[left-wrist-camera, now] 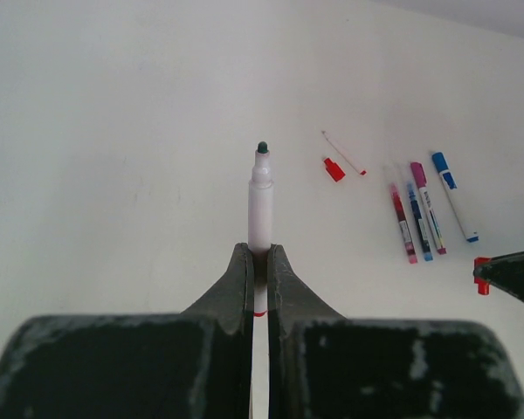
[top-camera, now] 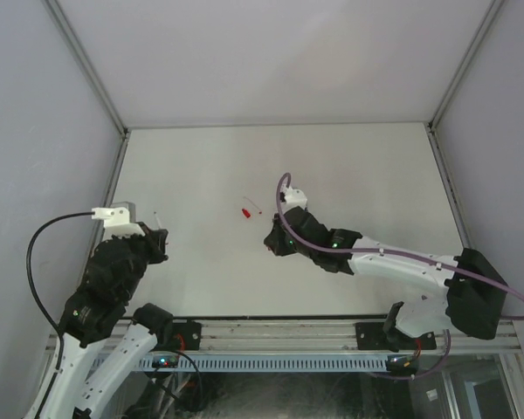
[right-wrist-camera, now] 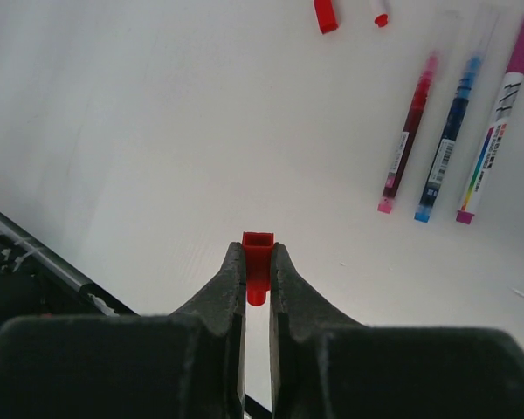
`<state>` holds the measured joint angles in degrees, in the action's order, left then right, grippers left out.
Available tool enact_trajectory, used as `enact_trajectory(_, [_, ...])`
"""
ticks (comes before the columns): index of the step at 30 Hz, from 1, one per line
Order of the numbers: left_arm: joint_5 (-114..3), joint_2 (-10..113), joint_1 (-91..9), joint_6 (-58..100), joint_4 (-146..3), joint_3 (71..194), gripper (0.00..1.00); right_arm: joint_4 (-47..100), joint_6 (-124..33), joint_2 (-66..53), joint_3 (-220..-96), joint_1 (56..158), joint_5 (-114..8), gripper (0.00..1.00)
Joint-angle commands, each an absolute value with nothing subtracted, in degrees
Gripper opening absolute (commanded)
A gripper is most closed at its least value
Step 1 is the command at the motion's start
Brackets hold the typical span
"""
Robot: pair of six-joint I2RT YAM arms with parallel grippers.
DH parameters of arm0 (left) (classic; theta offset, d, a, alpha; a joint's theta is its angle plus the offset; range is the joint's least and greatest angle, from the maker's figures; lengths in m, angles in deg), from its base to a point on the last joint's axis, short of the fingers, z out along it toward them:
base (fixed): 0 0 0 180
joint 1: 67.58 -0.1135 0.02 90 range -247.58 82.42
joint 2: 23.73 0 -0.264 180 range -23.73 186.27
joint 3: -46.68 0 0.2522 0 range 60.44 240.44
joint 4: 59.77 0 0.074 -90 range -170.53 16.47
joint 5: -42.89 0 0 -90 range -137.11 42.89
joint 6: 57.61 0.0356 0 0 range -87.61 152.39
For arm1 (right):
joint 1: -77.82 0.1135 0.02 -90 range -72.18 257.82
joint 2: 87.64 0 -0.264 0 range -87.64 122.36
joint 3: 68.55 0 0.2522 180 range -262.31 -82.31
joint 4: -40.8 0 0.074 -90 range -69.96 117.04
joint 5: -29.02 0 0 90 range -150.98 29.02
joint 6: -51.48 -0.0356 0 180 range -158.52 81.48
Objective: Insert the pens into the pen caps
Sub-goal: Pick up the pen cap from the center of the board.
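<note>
My left gripper (left-wrist-camera: 259,253) is shut on a white-barrelled pen (left-wrist-camera: 260,205) whose dark bare tip points away from the wrist. In the overhead view this gripper (top-camera: 160,234) is at the table's left. My right gripper (right-wrist-camera: 258,253) is shut on a red pen cap (right-wrist-camera: 258,262) with its square open mouth facing forward, held near the table's middle (top-camera: 271,243). Another red cap (left-wrist-camera: 334,169) lies on the table beside a thin white stick with a red tip (left-wrist-camera: 343,153). Between the two held items there is a wide gap.
A red pen (right-wrist-camera: 409,131), a blue pen (right-wrist-camera: 450,140) and a magenta pen (right-wrist-camera: 498,122) lie side by side on the white table. A fatter blue-ended marker (left-wrist-camera: 454,196) lies to their right. Grey walls enclose the table (top-camera: 358,166).
</note>
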<state>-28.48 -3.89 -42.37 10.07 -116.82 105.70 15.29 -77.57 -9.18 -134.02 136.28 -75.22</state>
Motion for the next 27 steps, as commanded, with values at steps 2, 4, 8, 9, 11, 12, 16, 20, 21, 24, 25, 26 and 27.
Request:
enact_trajectory(2, [-31.38, -1.46, -42.62, 11.3, -113.29, 106.42, 0.0, 23.34, -75.61, -14.94, -132.43, 132.88, -67.79, 0.0])
enact_trajectory(4, [-31.98, -1.01, -42.62, 10.89, -112.9, 106.17, 0.0, 23.08, -75.86, -16.41, -132.41, 132.46, -68.18, 0.0])
enact_trajectory(8, [-33.49, -0.62, -42.63, 9.81, -111.57, 105.29, 0.0, 22.97, -74.92, -19.82, -131.76, 132.47, -72.01, 0.0])
enact_trajectory(9, [-33.99, -0.47, -42.58, 9.3, -111.21, 104.97, 0.0, 23.42, -74.19, -20.63, -131.36, 132.35, -72.29, 0.0])
enact_trajectory(11, [-34.95, -0.09, -42.47, 8.05, -110.39, 104.18, 0.0, 24.23, -71.5, -22.22, -130.85, 132.15, -71.85, 0.0])
enact_trajectory(12, [-35.44, 0.24, -42.12, 7.59, -109.97, 103.93, 0.0, 24.32, -69.79, -22.85, -130.83, 131.65, -71.29, 0.0])
enact_trajectory(16, [-33.18, 1.65, -37.0, 5.91, -108.4, 103.19, 0.0, 22.28, -68.64, -26.81, -130.9, 125.55, -63.92, 0.0])
enact_trajectory(20, [-28.45, 4.7, -28.27, 3.92, -106.01, 103.08, 0.0, 21.55, -66.28, -29.38, -130.76, 120.98, -54.8, 0.0])
enact_trajectory(21, [-27.4, 5.63, -25.78, 3.39, -105.16, 102.93, 0.0, 21.37, -65.5, -30.17, -130.67, 120.9, -54.9, 0.0])
enact_trajectory(24, [-24.64, 8.53, -19.12, 1.79, -102.11, 102.36, 0.0, 20.73, -64.55, -32.54, -130.04, 120.74, -57.03, 0.0])
enact_trajectory(25, [-24.2, 9.29, -17.23, 1.41, -100.96, 102.25, 0.0, 20.78, -64.58, -33.28, -129.8, 120.65, -57.88, 0.0])
enact_trajectory(26, [-23.75, 9.82, -14.99, 1.11, -99.68, 102.07, 0.0, 21.03, -64.8, -34.25, -129.29, 120.48, -59.21, 0.0])
enact_trajectory(27, [-23.27, 10.22, -13.47, 0.89, -98.5, 101.9, 0.0, 21.44, -65.08, -34.92, -128.83, 120.3, -60.04, 0.0])
